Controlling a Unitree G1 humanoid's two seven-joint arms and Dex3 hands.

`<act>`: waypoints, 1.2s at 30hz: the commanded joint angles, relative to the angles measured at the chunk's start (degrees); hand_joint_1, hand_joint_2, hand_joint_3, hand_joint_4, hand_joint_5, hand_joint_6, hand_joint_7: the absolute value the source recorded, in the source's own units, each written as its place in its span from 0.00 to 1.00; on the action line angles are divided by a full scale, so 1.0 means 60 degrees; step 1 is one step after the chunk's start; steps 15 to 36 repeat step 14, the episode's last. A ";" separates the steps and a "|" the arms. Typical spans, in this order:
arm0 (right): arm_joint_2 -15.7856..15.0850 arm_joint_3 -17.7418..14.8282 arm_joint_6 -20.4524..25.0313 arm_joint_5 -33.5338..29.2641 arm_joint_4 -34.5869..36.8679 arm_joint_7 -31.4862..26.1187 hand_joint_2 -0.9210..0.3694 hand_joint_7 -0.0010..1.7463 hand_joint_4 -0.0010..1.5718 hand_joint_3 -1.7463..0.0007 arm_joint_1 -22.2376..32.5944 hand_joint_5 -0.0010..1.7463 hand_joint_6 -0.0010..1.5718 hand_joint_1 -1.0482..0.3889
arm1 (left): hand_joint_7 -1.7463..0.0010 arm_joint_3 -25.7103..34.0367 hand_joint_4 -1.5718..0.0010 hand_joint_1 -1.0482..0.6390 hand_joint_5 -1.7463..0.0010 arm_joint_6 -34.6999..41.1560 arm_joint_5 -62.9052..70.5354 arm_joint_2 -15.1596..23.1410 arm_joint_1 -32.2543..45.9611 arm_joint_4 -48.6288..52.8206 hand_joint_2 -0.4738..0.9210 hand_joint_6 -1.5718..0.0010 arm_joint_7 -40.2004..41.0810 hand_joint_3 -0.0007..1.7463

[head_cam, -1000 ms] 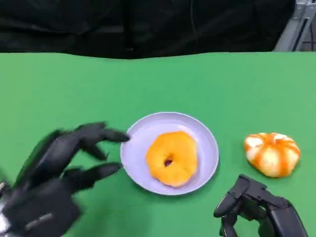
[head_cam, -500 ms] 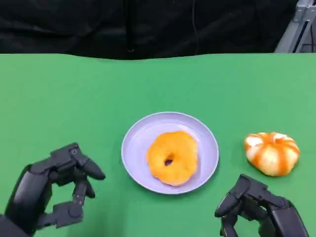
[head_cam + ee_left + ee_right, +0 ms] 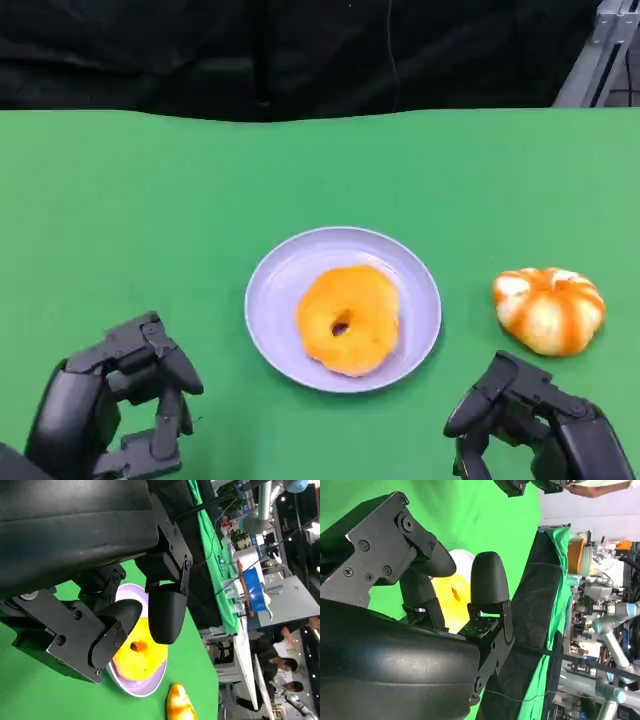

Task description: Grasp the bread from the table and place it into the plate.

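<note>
No writing is legible. The ring-shaped bread [image 3: 347, 319] lies in the plate [image 3: 283, 272]. Left hand [image 3: 115, 408], at eight o'clock, and right hand [image 3: 530, 425], at four o'clock, are shut, holding nothing.

This is a robotics lab, set up as a test stage. The table [image 3: 150, 190] is covered in a plain green cloth with black drapery [image 3: 300, 50] hung behind it, and an aluminium frame strut [image 3: 600, 50] stands at the far right corner. The wrist views look past the table to other workbenches draped in green cloth [image 3: 212, 555], cluttered with equipment, to a silver-and-blue robot arm [image 3: 615, 625], and to people [image 3: 285, 665] sitting nearby.
</note>
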 commanded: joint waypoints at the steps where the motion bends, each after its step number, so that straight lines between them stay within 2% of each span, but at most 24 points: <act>1: -0.0072 -0.0011 -0.0034 -0.0029 -0.0086 -0.0018 0.48 0.88 0.42 0.18 -0.0014 1.00 0.42 0.72 | 0.08 0.0024 0.45 0.58 0.00 -0.0038 -0.0114 0.0069 0.0015 -0.0023 0.61 0.51 -0.0124 0.83; 36: -0.0111 -0.0045 -0.0047 0.0079 -0.0147 0.0062 0.47 0.88 0.42 0.19 0.0077 1.00 0.42 0.74 | 0.08 -0.0065 0.45 0.59 0.00 0.0200 -0.0231 0.0040 0.0122 -0.0179 0.59 0.50 -0.0216 0.84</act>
